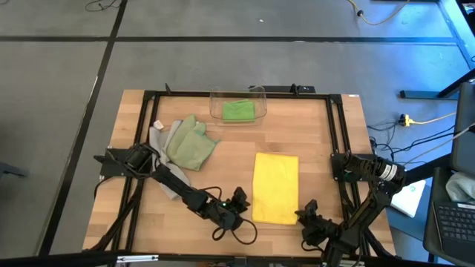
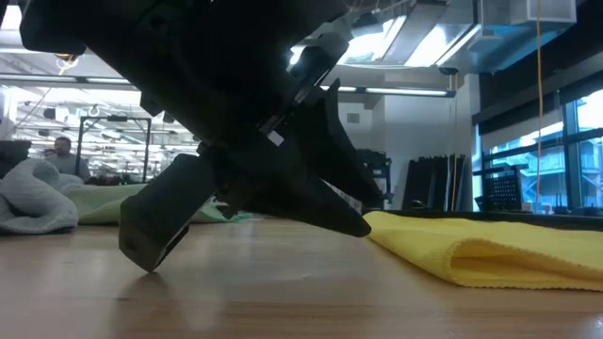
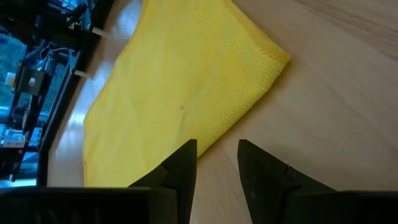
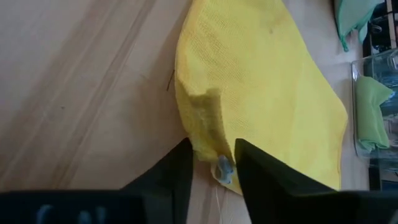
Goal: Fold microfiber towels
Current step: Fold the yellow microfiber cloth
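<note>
Right pincer (image 4: 212, 163) pinches the near corner of the half-folded yellow towel (image 1: 275, 188), seemingly to fold again. Left pincer (image 3: 217, 163), beside the opposite corner, stands parted and empty on the desk (image 1: 312, 141).

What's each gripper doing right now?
Left gripper: open, empty, beside the yellow towel near edge.
Right gripper: closing on that towel's corner; grip cannot be told.
</note>
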Motion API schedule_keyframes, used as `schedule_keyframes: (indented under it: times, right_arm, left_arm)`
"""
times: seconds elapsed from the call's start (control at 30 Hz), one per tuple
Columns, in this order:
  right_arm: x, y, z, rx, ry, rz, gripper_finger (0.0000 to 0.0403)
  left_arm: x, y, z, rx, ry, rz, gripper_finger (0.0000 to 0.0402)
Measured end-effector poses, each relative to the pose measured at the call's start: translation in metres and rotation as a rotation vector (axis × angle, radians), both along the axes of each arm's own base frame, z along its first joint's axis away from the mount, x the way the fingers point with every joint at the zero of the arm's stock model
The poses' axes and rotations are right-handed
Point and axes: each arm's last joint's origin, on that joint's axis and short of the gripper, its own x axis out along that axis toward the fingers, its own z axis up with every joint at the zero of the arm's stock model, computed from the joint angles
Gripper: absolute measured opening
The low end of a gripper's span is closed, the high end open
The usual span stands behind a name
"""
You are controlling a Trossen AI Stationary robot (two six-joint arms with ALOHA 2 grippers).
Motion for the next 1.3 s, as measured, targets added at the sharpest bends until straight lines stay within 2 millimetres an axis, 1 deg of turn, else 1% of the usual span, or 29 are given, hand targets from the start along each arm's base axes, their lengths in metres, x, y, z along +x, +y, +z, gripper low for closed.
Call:
schedule_keyframes:
  times: [0.23,0.4,0.6,0.8,0.93,1.07,1.3]
  right_arm:
    - [0.0,0.0,0.0,-0.002,-0.004,0.005,0.0075]
    - [0.004,-0.001,0.0,0.002,-0.001,-0.006,0.0051]
    - [0.008,-0.003,-0.001,0.019,-0.006,-0.033,0.001]
    - [0.009,-0.003,0.0,0.028,-0.053,-0.045,0.0015]
    - [0.013,0.001,0.006,0.002,-0.11,-0.038,0.0006]
    - [0.018,0.003,0.011,-0.01,-0.145,-0.045,0.0009]
    - [0.022,-0.004,0.012,0.044,-0.184,-0.16,0.0007]
  left_arm:
    - [0.002,0.004,0.0,-0.003,-0.001,0.012,0.011]
    - [0.004,0.009,0.0,-0.003,-0.001,0.024,0.011]
    - [0.007,0.013,0.0,-0.008,0.002,0.029,0.011]
    - [0.007,0.013,-0.001,-0.007,0.026,-0.027,0.011]
    - [0.007,0.012,-0.001,0.004,0.038,-0.064,0.011]
    - [0.007,0.012,-0.001,0.008,0.04,-0.069,0.011]
    - [0.005,0.012,-0.002,0.023,0.064,-0.074,0.011]
